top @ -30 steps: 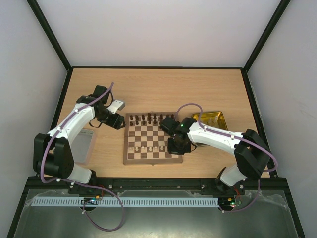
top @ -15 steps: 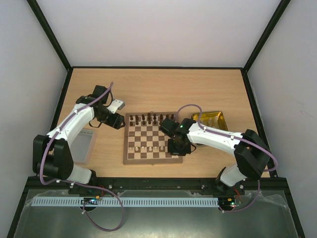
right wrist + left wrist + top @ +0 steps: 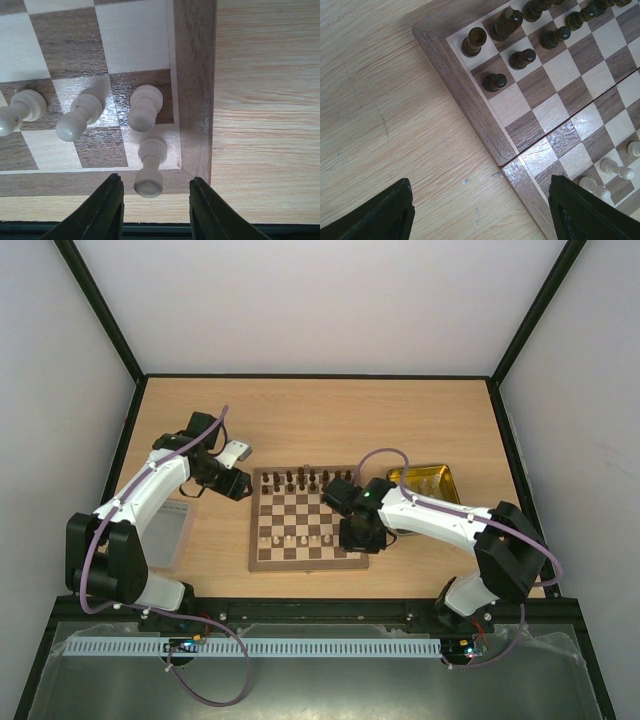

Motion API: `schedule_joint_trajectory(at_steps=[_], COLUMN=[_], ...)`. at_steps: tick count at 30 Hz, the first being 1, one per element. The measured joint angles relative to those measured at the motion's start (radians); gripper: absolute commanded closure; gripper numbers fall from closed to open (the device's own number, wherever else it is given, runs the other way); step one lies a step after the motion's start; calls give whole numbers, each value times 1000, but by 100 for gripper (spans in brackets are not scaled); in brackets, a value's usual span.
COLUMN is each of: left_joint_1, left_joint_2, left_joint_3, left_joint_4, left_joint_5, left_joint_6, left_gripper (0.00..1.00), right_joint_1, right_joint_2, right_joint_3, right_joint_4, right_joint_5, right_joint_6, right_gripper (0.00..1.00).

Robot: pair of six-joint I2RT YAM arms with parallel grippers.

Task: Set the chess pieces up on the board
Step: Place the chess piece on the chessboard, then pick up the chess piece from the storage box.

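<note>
Right gripper point(image 3: 152, 202) fingers parted, straddling a cream piece point(image 3: 149, 170) on the board point(image 3: 192, 75) corner square, not touching it. Left gripper point(image 3: 485, 215) wide, empty, over the board's edge. Fingertips visible in both wrist views.

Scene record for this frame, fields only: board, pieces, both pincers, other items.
board: middle rows bare
dark pieces: on the far rows
cream pieces: on the near rows
right pincer: open, straddling corner cream piece, gap on either side
left pincer: open, empty, above the board's left edge
yellow tray: right of the board
grey lid: left of the board
</note>
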State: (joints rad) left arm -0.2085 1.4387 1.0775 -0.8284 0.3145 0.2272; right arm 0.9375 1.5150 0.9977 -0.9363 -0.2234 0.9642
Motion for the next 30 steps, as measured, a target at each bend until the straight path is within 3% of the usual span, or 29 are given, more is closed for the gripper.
schedule_joint_trajectory(at_steps=[9,14,18,30], left_joint_1=[0,0,0,0], left_joint_2=[0,0,0,-5], left_joint_3=[-2,-2,-2,-6], left_joint_4=[0,1,2,8], left_joint_5=[0,0,0,0], left_joint_6=[0,0,0,-3], left_gripper=[26,26,26,26], right_joint_1=[-51,-315,-499,-744], right_joint_2=[-103,-220,-217,-83], right_joint_3=[144,103,21,21], right_joint_4=[-139,-157,-139,14], right_joint_5=[105,149,159,151], right_joint_6=[-6,-42,-89,-148], right_gripper=[64,64,64,65])
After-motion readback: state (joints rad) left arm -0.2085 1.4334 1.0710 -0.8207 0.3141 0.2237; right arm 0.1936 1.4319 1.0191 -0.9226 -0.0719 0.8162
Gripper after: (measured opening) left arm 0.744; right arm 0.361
